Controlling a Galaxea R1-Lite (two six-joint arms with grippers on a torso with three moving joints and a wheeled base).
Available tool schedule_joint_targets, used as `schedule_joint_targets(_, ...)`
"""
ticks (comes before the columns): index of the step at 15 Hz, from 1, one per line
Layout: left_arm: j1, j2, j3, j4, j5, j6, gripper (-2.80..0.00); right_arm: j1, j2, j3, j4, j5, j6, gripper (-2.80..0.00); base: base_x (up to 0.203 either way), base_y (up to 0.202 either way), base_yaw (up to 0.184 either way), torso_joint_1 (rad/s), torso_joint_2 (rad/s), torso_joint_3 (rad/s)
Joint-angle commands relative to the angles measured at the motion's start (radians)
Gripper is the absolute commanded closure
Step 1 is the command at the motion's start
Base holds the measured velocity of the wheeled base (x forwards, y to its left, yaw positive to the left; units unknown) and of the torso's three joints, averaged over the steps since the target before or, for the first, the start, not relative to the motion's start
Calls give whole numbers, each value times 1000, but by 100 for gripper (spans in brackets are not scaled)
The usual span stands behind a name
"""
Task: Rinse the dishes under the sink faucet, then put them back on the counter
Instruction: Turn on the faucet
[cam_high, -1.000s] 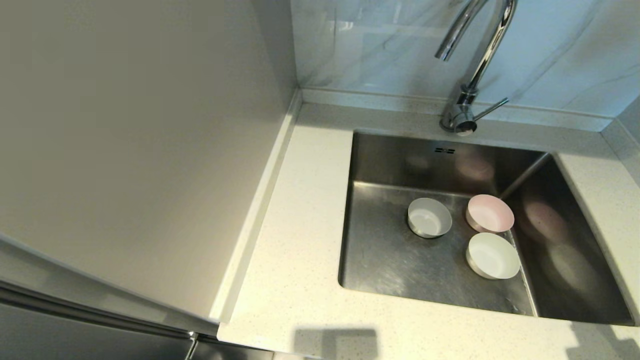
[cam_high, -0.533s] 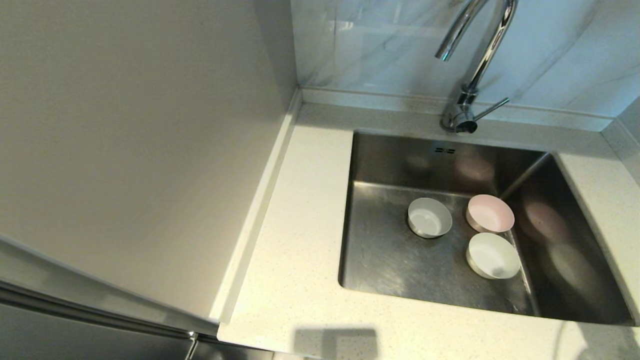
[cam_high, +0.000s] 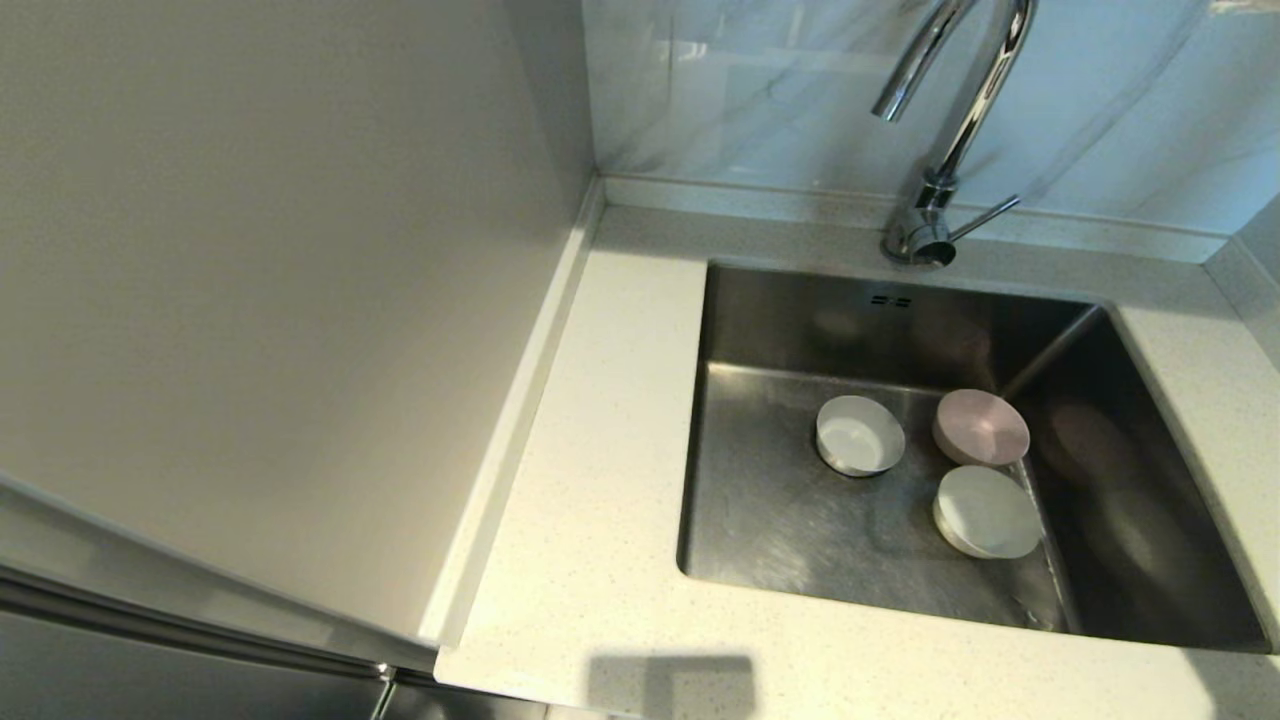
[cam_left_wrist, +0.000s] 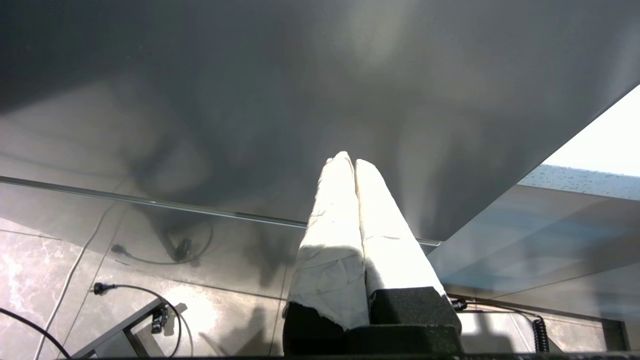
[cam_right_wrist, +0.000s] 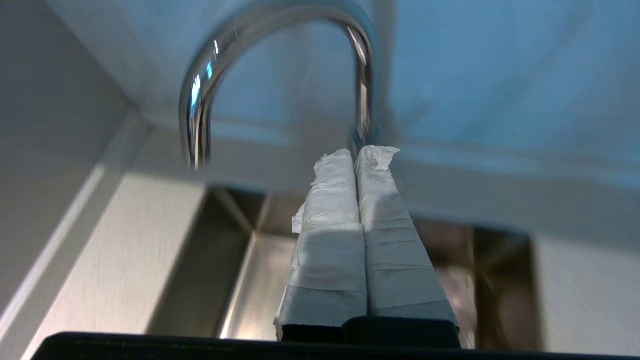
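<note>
Three small bowls sit on the floor of the steel sink (cam_high: 790, 520): a light grey-white bowl (cam_high: 859, 435) near the middle, a pale pink bowl (cam_high: 981, 427) to its right, and a white bowl (cam_high: 987, 511) in front of the pink one. The chrome faucet (cam_high: 950, 120) rises behind the sink, with its side lever (cam_high: 983, 217) pointing right. Neither gripper shows in the head view. My right gripper (cam_right_wrist: 356, 152) is shut and empty, raised in front of the faucet (cam_right_wrist: 280, 75). My left gripper (cam_left_wrist: 348, 161) is shut and empty, down by a dark cabinet front.
The speckled counter (cam_high: 600, 480) wraps round the sink's left, front and right. A tall pale panel (cam_high: 250, 300) stands along the counter's left edge. Marble-look wall tiles (cam_high: 1100, 100) back the faucet. Cables (cam_left_wrist: 115, 287) lie on the floor tiles below the left gripper.
A shadow has spread over the pink and white bowls and the sink's right side. The shadow at the counter's front right corner has changed shape. The bowls have not moved.
</note>
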Motion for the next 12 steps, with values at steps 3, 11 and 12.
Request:
schedule_joint_targets(3, 0, -3, 0, 0, 0, -1, 0, 14, 283, -81, -203, -16, -25, 0, 0, 0, 0, 0, 0, 0)
schedule_joint_targets(11, 0, -3, 0, 0, 0, -1, 0, -67, 470, -223, -268, -55, -77, 0, 0, 0, 0, 0, 0, 0)
schedule_joint_targets(12, 0, -3, 0, 0, 0, -1, 0, -83, 488, -235, -268, -55, -78, 0, 0, 0, 0, 0, 0, 0)
